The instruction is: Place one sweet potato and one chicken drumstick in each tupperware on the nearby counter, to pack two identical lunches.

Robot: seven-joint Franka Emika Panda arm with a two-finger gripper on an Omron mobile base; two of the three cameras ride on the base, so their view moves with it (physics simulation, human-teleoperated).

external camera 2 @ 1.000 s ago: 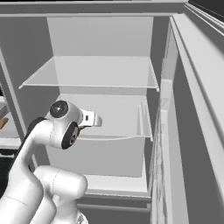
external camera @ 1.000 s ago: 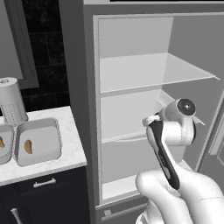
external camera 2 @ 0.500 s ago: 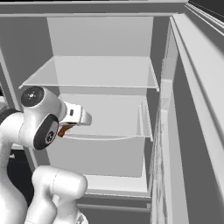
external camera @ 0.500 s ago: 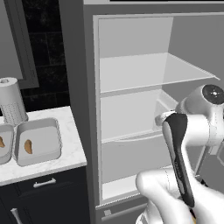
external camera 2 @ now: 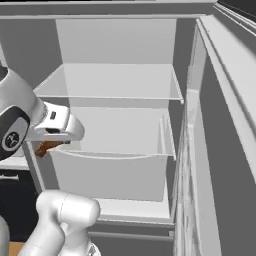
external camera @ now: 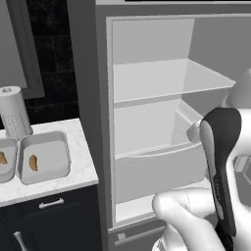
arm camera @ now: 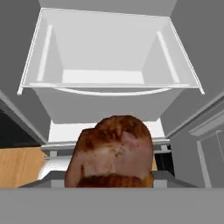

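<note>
Before the open fridge's drawer (arm camera: 109, 94), hand (external camera 2: 50, 145) clamps chicken drumstick (arm camera: 111, 151) (mottled golden-brown, bulbous)

No text, label, brand, number or sign can be read on anything in these views.

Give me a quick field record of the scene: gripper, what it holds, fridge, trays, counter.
gripper: shut on chicken drumstick, in front of the open fridge
chicken drumstick: golden-brown, held at the fingers
fridge: door open, shelf and clear drawer bare
tupperware: two side by side; right one holds one small orange-brown piece, left one cut off by the frame edge
counter: white marble, left of the fridge
paper towel roll: upright behind the trays
</note>
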